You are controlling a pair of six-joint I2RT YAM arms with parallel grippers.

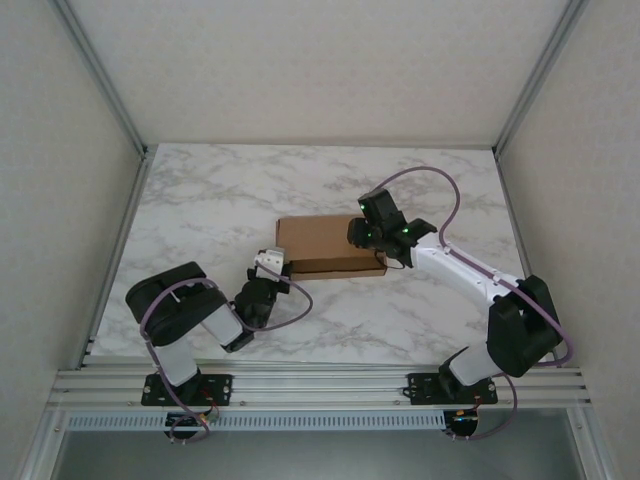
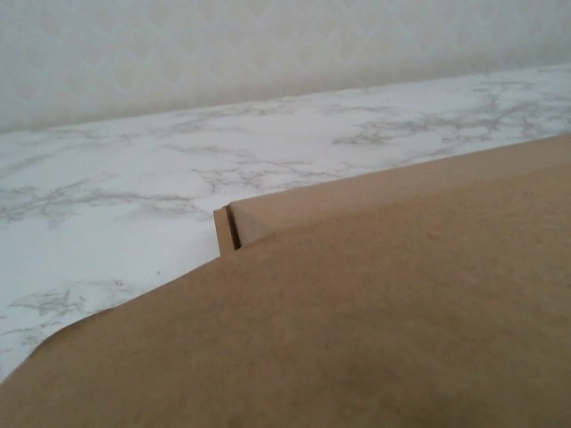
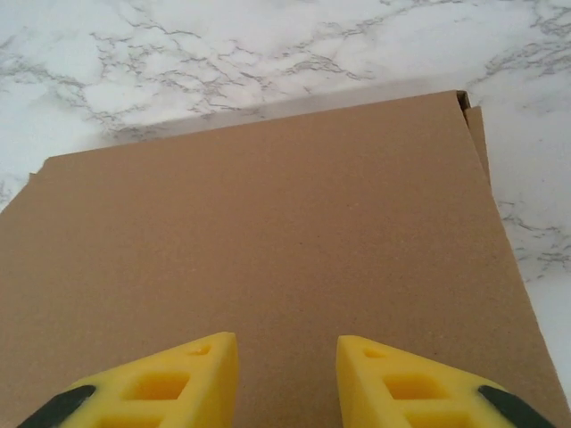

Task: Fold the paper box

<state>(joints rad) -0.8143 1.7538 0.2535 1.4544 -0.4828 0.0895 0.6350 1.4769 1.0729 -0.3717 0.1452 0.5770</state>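
— Top view?
— Plain brown cardboard paper box (image 1: pixel 325 243) lying mid white marble tabletop (image 1: pixel 200 200); left gripper (image 1: pixel 270 263) at near-left corner, opening unreadable; right gripper (image 1: pixel 368 236) at right edge.
— Left wrist?
— Lid close up, corner flap (image 2: pixel 225 230) tucked.
— Right wrist?
— 2 yellow fingers (image 3: pixel 169 383) apart over the lid.

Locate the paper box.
Top view: the paper box lies centred on the table, between the left gripper at its near-left corner and the right gripper at its right edge.
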